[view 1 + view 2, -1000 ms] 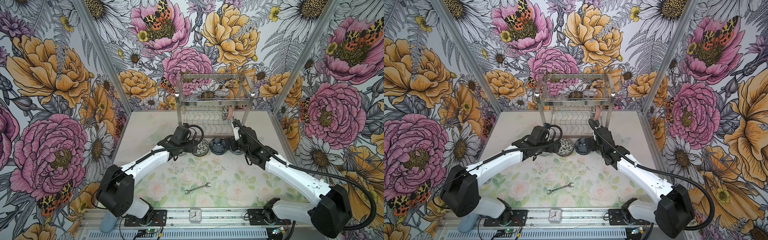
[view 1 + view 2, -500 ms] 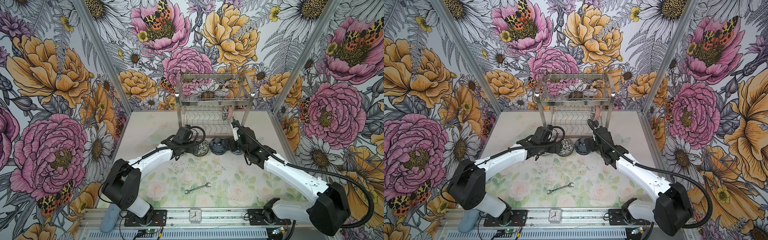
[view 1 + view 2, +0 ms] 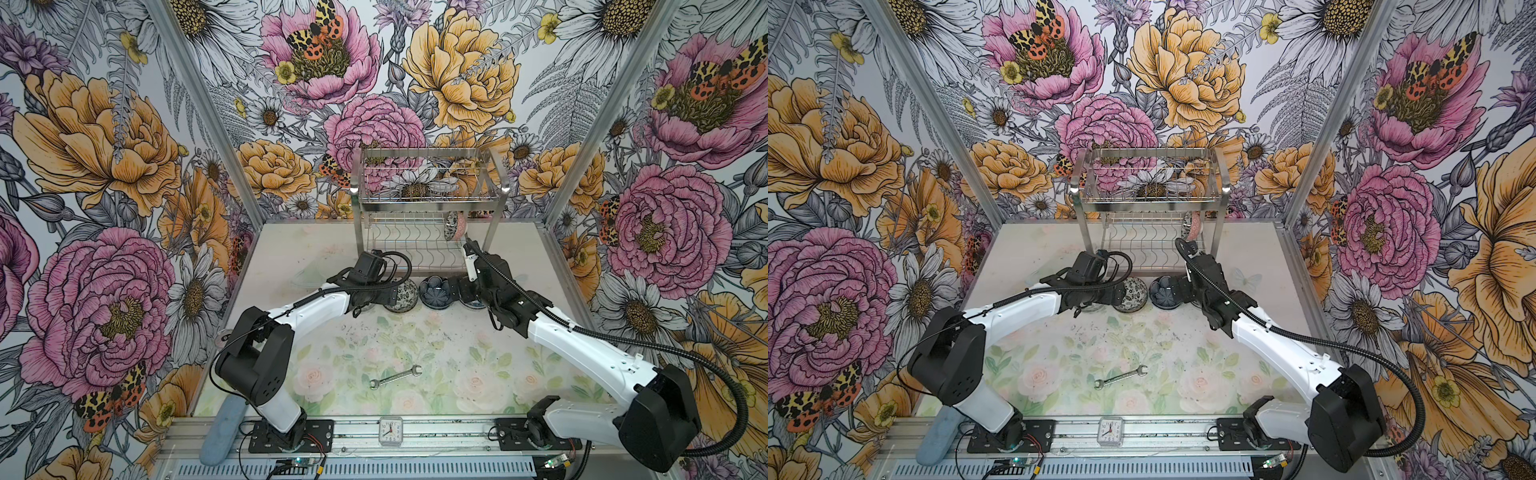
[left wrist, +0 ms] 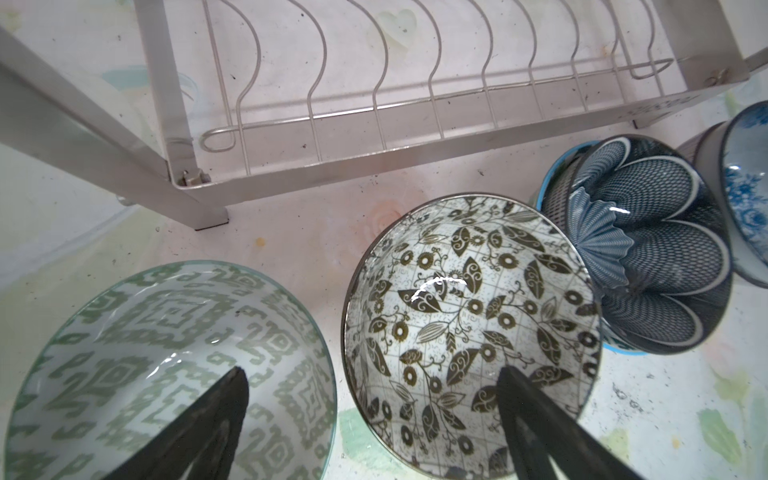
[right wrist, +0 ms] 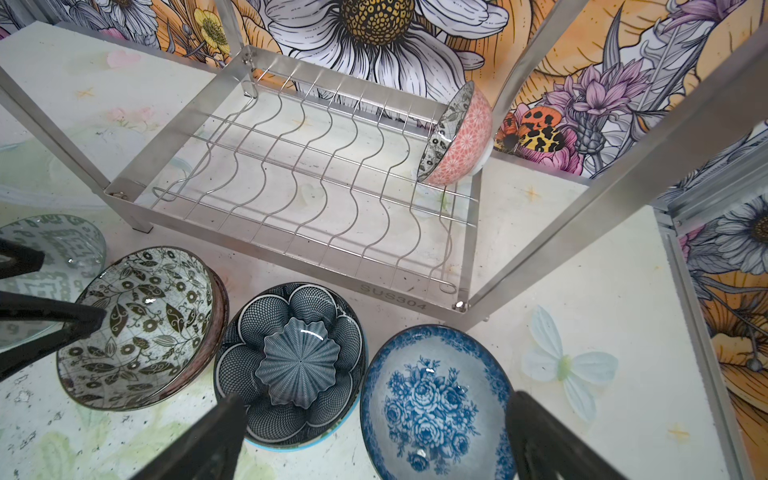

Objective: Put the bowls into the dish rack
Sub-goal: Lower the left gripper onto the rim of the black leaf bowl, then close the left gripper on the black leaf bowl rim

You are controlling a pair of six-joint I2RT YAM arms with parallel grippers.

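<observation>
while the left gripper (image 4: 372, 370) and right gripper (image 5: 376, 397) both hang spread, the left's fingers (image 4: 523, 399) should straddle only the rim of the black-and-white bowl (image 4: 469, 291), not the green bowl (image 4: 124, 324).

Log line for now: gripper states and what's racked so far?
left gripper: open over green bowl and black-white floral bowl | right gripper: open above blue floral bowl | dish rack: pink bowl in lower tier

At least 5 bowls (image 5: 137, 324) (image 5: 299, 361) (image 5: 432, 403) (image 5: 461, 137) (image 5: 45, 249), 1 dish rack (image 3: 428, 199), 1 wrench (image 3: 395, 376).
</observation>
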